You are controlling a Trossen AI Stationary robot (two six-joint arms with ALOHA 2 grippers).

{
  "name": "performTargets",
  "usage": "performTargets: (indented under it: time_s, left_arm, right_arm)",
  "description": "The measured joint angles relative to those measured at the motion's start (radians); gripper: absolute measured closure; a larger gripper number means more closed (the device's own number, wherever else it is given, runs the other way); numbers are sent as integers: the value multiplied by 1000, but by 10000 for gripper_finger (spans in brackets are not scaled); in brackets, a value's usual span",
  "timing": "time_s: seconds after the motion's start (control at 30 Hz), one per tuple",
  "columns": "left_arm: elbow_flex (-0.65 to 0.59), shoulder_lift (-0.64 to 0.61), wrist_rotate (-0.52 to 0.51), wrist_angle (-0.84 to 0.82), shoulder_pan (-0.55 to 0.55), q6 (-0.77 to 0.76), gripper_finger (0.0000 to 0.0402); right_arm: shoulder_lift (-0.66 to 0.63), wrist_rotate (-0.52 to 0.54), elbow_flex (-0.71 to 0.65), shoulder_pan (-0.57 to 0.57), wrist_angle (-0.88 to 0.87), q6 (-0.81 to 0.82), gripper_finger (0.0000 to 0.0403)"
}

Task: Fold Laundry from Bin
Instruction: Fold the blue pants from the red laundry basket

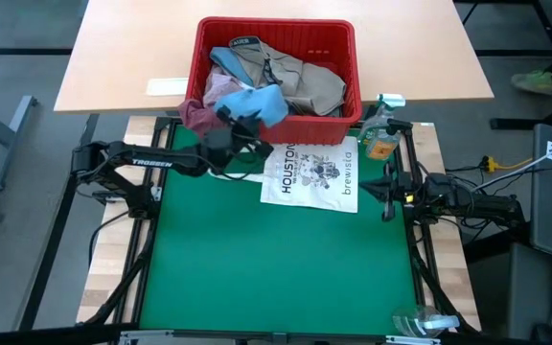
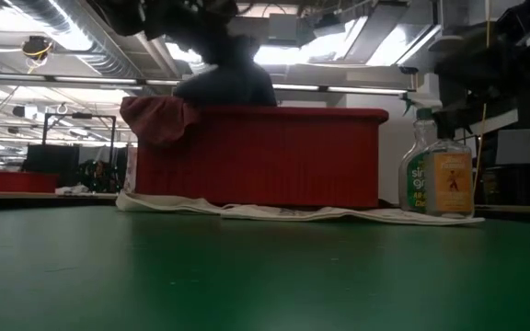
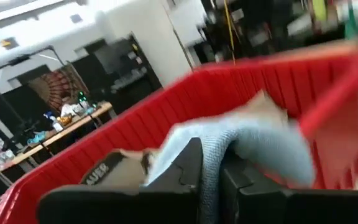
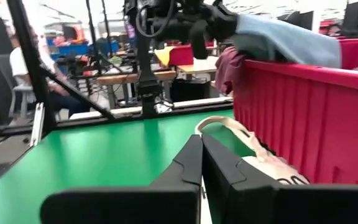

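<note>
The red bin [image 1: 276, 23] stands at the table's far edge with the laundry heaped inside: a khaki-grey piece [image 1: 295, 77], a light blue garment [image 1: 262, 101], and a maroon piece [image 1: 196, 115] hanging over the bin's near left corner. My left gripper [image 1: 241, 123] is at the bin's near rim, shut on the light blue garment [image 3: 260, 146]. My right gripper [image 4: 202, 146] waits shut and empty at the right side of the table, beside the tote bag. My left gripper pinches a bunched part of the light blue garment [image 3: 211, 163] between its two fingers; one layer or several, I cannot tell. The fingers come in about level from the table's near left side, above the bin's rim. The cloth [image 4: 284, 38] trails slack from the fingers back into the bin.
A flat white tote bag printed "HOUSTON" [image 1: 314, 172] lies on the green mat [image 1: 276, 259], its far edge under the bin. A spray bottle [image 1: 381, 134] stands at the bin's near right corner. A person sits beyond the table's left side [image 4: 23, 68].
</note>
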Motion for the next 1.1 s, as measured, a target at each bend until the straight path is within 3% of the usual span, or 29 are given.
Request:
performTargets:
  time_s: [0.13,0.3,0.5,0.57,0.8,1.1]
  left_arm:
    - [0,-39,66,108,15,0,394]
    - [16,-73,147,204,37,-3,397]
    - [153,-67,298,219,88,-3,399]
    - [203,-66,345,211,108,-16,399]
    - [350,-66,446,147,157,-134,399]
    - [432,-66,601,13,170,-252,398]
  right_arm:
    - [1,29,0,0,69,12,383]
    - [1,73,0,0,160,10,316]
    - [15,220,0,0,306,-10,237]
    - [30,226,0,0,377,-38,222]
    - [132,207,69,0,487,-136,210]
    - [462,252,398,0,347,-373,210]
